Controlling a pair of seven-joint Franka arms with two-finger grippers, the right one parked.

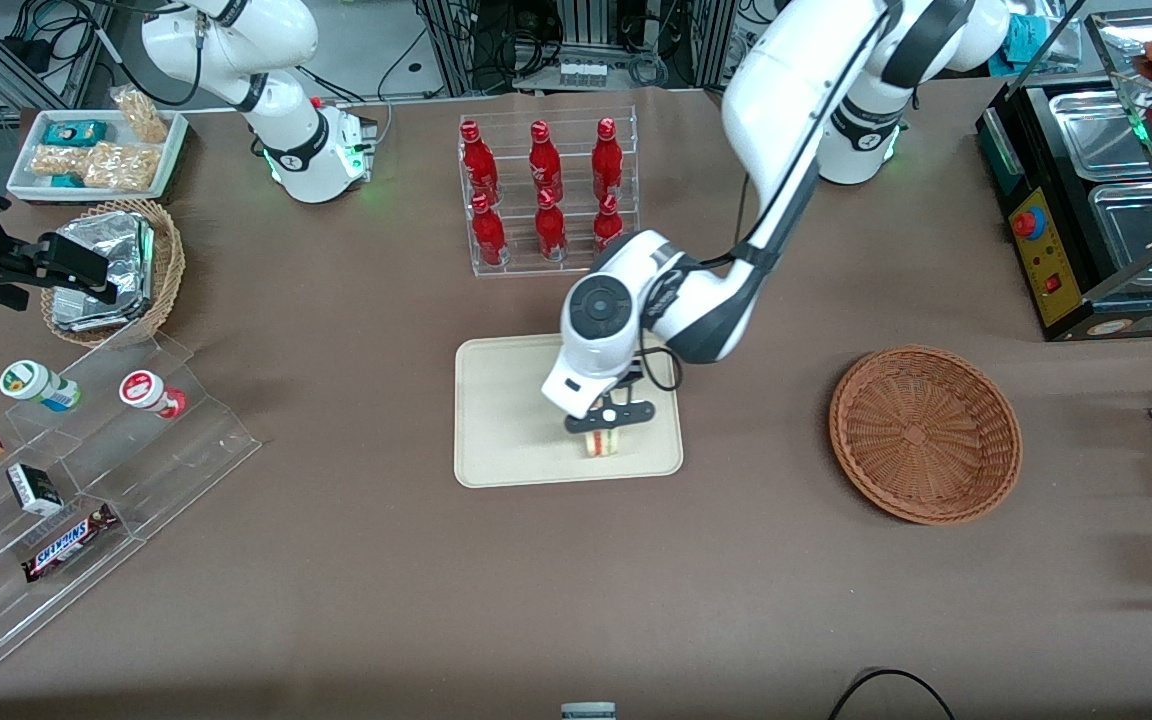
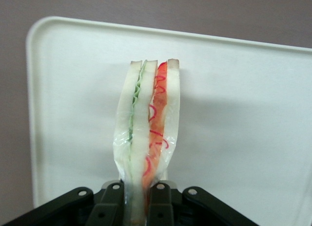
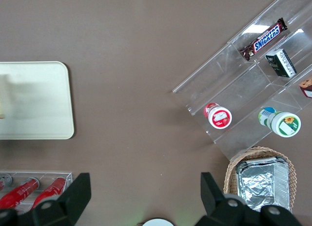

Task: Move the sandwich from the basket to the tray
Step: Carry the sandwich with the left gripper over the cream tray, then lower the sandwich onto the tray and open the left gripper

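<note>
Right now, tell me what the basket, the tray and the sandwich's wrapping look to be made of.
The basket: reddish-brown woven wicker or rattan look, strands radiating from its centre.
The tray: smooth cream plastic, probably; matte, moulded rounded corners, low rim.
The sandwich: pale bread in thin clear glossy film, crinkled where the pincer, shut on it over the tray, holds it.

The brown table [image 1: 576, 600] carries the cream tray [image 1: 496, 440] at its middle, with the left arm's gripper [image 1: 608, 428] above it. The reddish-brown basket [image 1: 924, 432] sits toward the working arm's end. A clear rack of red bottles [image 1: 544, 195] stands farther from the front camera than the tray; a clear stepped snack stand [image 1: 106, 480] and a tan basket of foil packets [image 1: 121, 270] lie toward the parked arm's end
</note>
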